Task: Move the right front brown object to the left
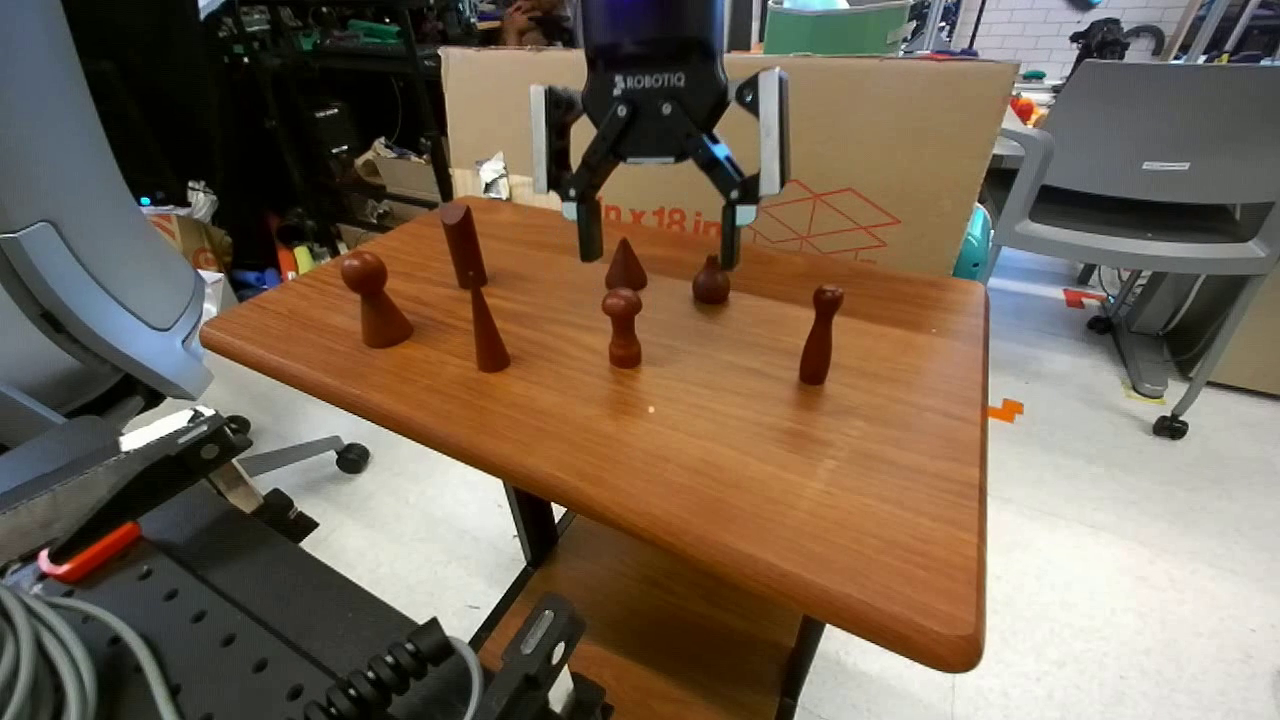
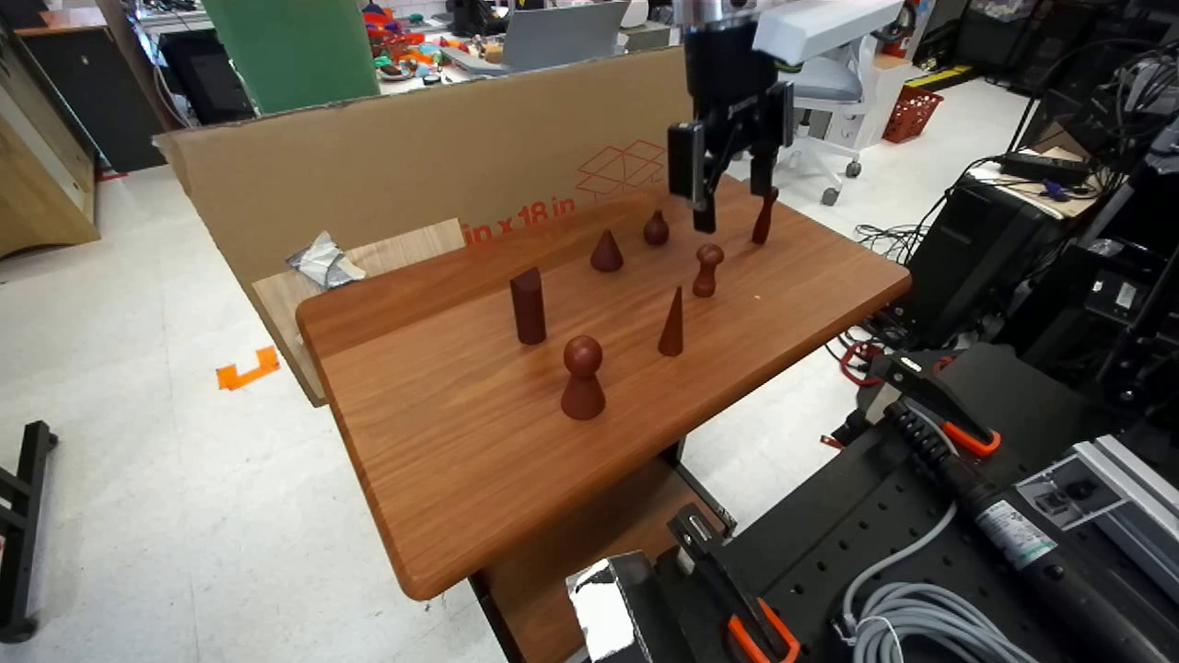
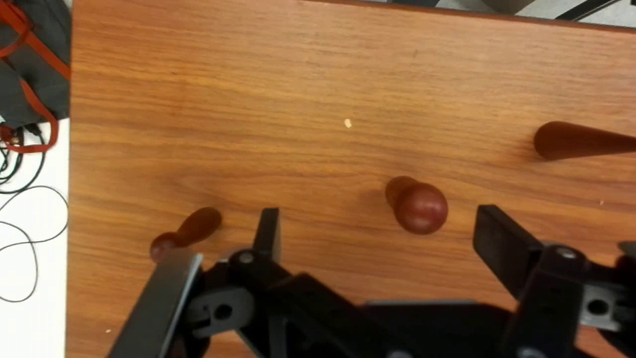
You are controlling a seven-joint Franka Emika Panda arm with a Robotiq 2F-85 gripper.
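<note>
Hanging over the wood-grain tabletop [image 1: 760, 480] with Robotiq gripper [image 1: 660, 240] spread wide, gripping nothing. Looking between the jaws in the wrist view onto the upright reddish-brown pawn-shaped piece [image 3: 421, 209], below and apart. With a bowling-pin-shaped piece [image 3: 199, 224] past one jaw and a slender cone [image 3: 571, 141] past the other.

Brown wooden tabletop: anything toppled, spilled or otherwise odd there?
Nothing looks toppled or spilled. One oddity: a small pale speck stands out against the brown wooden tabletop near the round-headed reddish-brown wooden pawn; crumb or chip, I can't tell.
</note>
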